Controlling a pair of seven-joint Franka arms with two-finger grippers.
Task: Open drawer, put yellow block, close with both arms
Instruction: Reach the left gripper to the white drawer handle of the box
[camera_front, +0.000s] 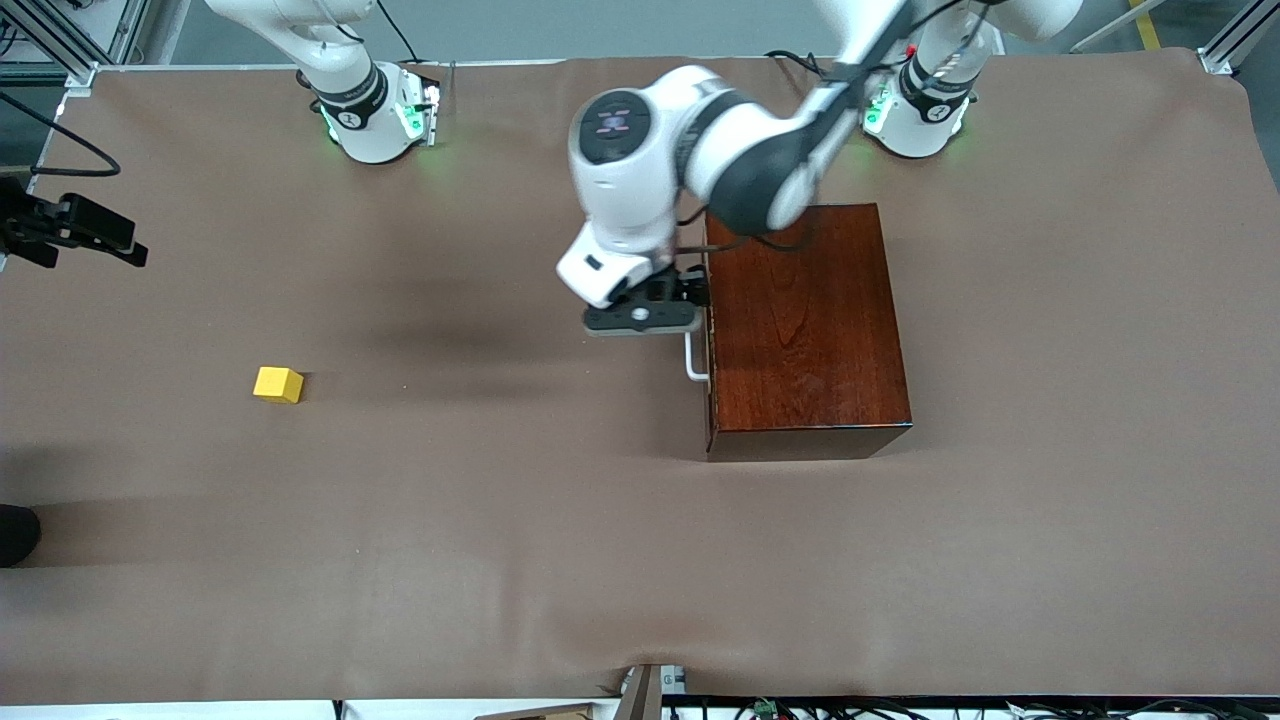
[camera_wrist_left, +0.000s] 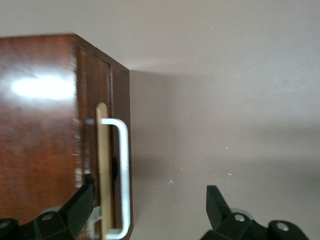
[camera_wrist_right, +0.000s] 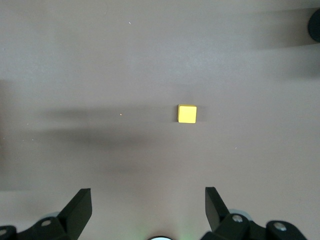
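- Left gripper (camera_wrist_left: 146, 202), fingers spread wide and holding nothing, straddles the white handle (camera_wrist_left: 122, 175) of the shut drawer (camera_wrist_left: 102, 165) in the reddish-brown box (camera_front: 805, 325).
- Right gripper (camera_wrist_right: 148, 207), likewise agape and empty, hangs above the yellow block (camera_wrist_right: 187, 114), which lies toward the right arm's end of the table (camera_front: 500, 520).

Open brown-covered tabletop (camera_front: 520, 520) all around the small bright yellow cube (camera_front: 278, 384); nothing stands near it, approach is free from any side. The right arm's black two-finger hand (camera_wrist_right: 148, 207) hangs high over that stretch with fingers spread, cube well clear of them. The glossy dark reddish-brown wooden box (camera_front: 805, 330) blocks the left arm's end. In front of its drawer, the left arm's black hand (camera_wrist_left: 148, 207) crowds the white U-shaped bar handle (camera_wrist_left: 122, 175), fingers spread, one finger (camera_wrist_left: 80, 202) over the box front. The drawer sits closed.
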